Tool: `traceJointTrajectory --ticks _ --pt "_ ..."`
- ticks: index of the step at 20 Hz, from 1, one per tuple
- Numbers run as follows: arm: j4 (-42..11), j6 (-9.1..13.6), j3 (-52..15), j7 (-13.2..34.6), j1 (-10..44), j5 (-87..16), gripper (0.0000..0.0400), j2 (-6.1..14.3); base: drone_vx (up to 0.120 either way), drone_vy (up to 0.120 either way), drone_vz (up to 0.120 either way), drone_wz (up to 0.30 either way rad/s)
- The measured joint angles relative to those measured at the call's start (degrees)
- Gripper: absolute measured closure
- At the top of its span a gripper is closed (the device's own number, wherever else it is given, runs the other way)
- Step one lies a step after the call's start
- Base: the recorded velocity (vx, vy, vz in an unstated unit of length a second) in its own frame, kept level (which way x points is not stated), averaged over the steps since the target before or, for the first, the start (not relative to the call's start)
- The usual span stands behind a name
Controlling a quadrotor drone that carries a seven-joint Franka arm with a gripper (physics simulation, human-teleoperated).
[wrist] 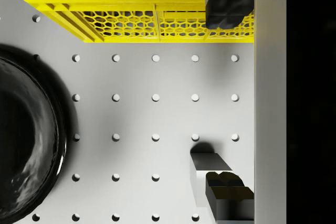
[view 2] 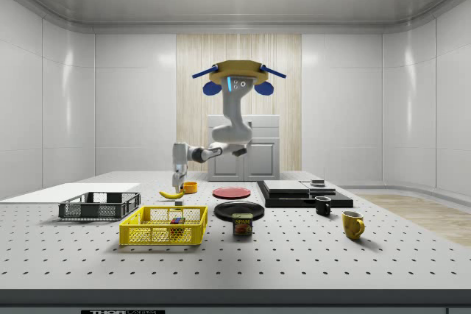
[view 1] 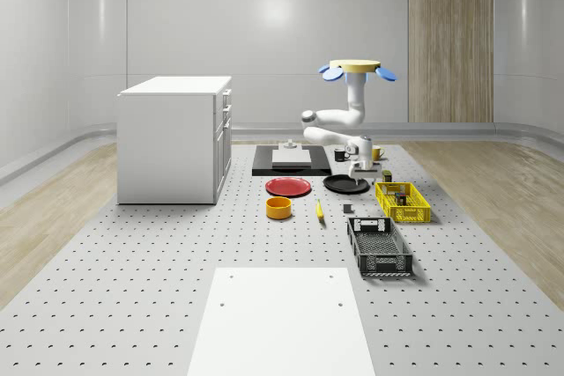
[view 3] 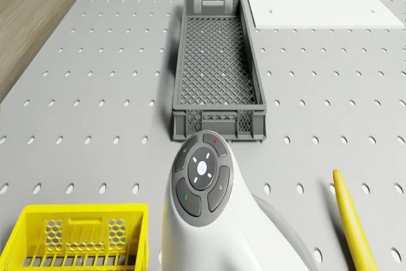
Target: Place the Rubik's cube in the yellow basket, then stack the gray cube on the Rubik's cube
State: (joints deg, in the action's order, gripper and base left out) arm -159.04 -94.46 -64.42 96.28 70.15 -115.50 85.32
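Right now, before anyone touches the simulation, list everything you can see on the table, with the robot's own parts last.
Rubik's cube: one, multicoloured, inside yellow basket
yellow basket: one, yellow, whole-scene view's right
gray cube: one, gray, on the table
dark basket: one, dark gray, nearer than yellow basket
red plate: one, red, mid-table
black plate: one, black, beside red plate
bowl: one, orange
banana: one, yellow
cabinet: one, white, left
drone: one, hovering over the table
fingers: two, dark, open, above gray cube
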Motion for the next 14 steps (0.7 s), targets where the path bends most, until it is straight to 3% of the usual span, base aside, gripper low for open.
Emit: traceJointTrajectory --ticks 6,11,14 --pt "-0.02 0.21 0.03 -0.08 -0.11 -0.1 0.0 -0.22 0.093 -0.12 -0.113 0.0" --pt "-0.03 0.36 0.06 -0.15 -0.2 -0.18 0.0 -0.39 0.0 -0.12 0.0 0.0" --pt "-0.04 0.46 0.07 -0.19 -0.25 -0.23 0.0 -0.48 0.0 -0.12 -0.107 0.0"
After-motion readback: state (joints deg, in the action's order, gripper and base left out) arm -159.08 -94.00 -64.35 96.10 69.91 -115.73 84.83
